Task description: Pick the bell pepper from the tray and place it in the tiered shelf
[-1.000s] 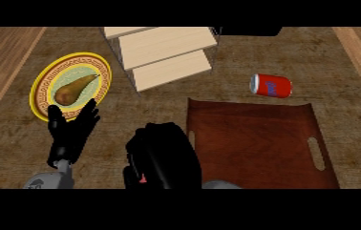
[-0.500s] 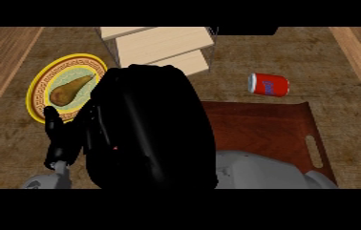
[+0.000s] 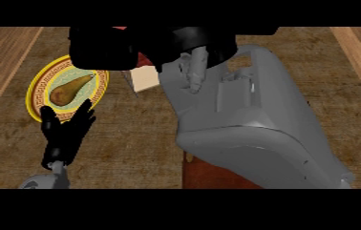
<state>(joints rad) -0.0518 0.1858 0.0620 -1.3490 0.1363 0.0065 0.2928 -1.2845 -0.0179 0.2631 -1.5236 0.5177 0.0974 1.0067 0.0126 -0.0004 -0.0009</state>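
Right forearm [image 3: 254, 124] fills most of the head view, running from lower right up to the top centre. The right hand [image 3: 116, 45] is the black mass at its far end, over the tiered shelf [image 3: 144, 78] — only a pale corner of the shelf shows beneath it.

Bell pepper: can't confirm. There's a sliver of red at the hand's top edge and another small reddish patch just under the hand, but neither is enough to call. Can't tell whether the hand is wrapped around the pepper or carrying nothing. Shape, long axis and surface are all hidden, so no read on how it looks.

Tray [image 3: 211, 174]: only a dark red-brown strip shows at the bottom, below the forearm. The rest is covered, so can't say whether the pepper is on it.

Key relation: the right hand sits above or just at the shelf, well apart from the tray. My read is that this is the placing end of the task, not the pick, and if the pepper is in that hand, the next move is a lowering onto a tier and release. The right hand is clearly the nearer one to the shelf.

Left hand [image 3: 67, 129] at lower left, fingers straight and spread, tips overlapping the near rim of the yellow plate [image 3: 38, 81] with the pear [image 3: 70, 88] on it — resting, not involved.

Risk: the forearm blocks the view of the shelf, so tier alignment can't be checked from here.
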